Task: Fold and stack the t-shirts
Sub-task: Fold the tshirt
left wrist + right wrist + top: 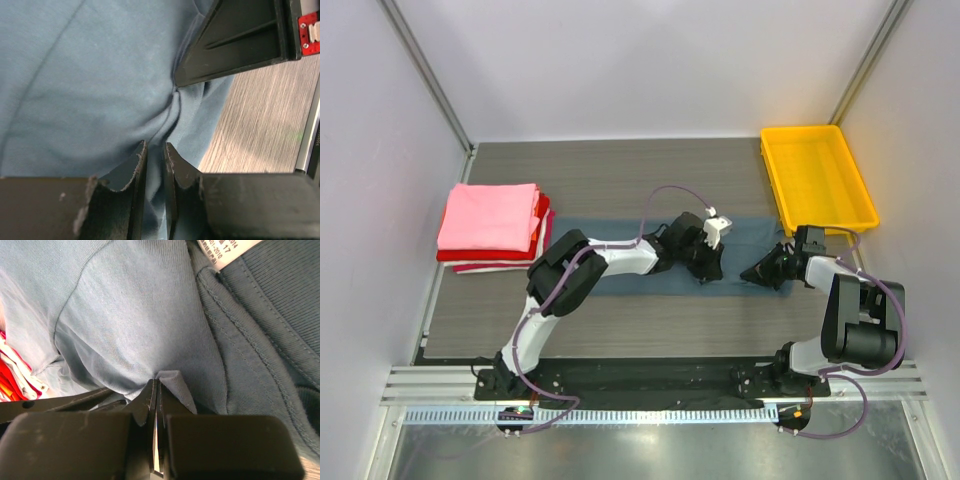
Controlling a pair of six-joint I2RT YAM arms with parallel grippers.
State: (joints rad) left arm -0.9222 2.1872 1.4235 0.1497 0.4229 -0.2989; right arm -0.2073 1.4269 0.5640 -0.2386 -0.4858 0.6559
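Observation:
The slate blue-grey t-shirt (740,232) lies as a long band across the middle of the table. My left gripper (708,270) is shut on a pinch of its cloth near the front edge; in the left wrist view (155,147) blue fabric (90,90) runs up between the pads. My right gripper (754,274) is shut on a small fold of the same shirt (125,315), as the right wrist view (156,384) shows, close to the collar and its white label (225,247). Folded pink, red and white t-shirts (492,225) are stacked at the left.
A yellow plastic tray (817,178) stands at the back right, just behind my right gripper. The two grippers are close together; a right finger (235,45) shows in the left wrist view. Bare wood-grain table (260,125) lies in front of the shirt.

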